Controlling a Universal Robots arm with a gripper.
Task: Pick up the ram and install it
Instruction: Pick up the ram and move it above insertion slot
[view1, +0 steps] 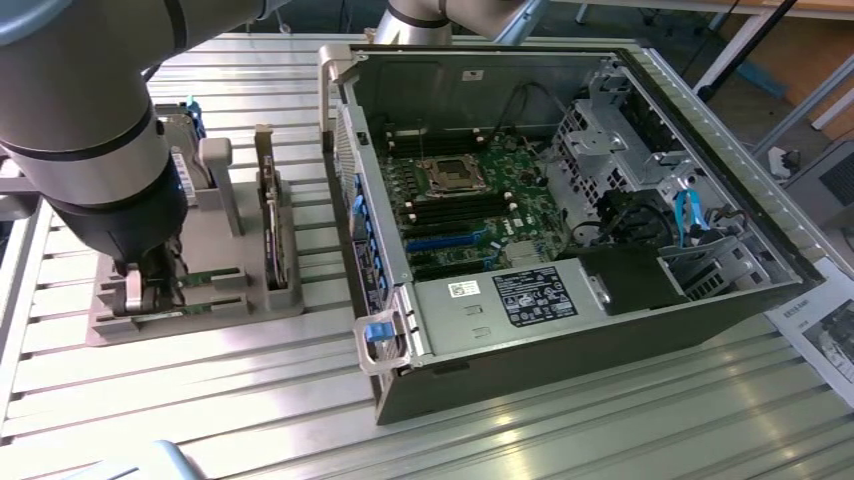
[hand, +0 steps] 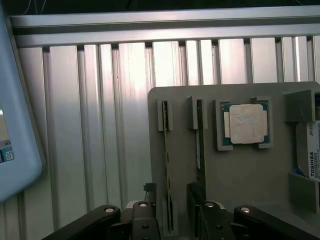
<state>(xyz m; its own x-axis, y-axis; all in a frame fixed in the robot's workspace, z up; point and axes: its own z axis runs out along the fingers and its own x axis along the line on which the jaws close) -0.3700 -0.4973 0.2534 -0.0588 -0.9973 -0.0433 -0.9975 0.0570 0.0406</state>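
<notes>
We note ram (hand: 165, 160) standing on edge in slot of grey fixture (hand: 240, 175), at exterior view's left of open computer case (view1: 561, 365). Jaws spread wide, straddling ram. Upright seating leaves both faces free for pinch. Not yet gripped.

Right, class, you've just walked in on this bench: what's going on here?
The robot arm's hand hangs open over a grey holder that lies beside an open computer case. Its fingers stand either side of the ram, which sits on edge in its slot and is not yet gripped. A processor chip sits in the same holder.
</notes>
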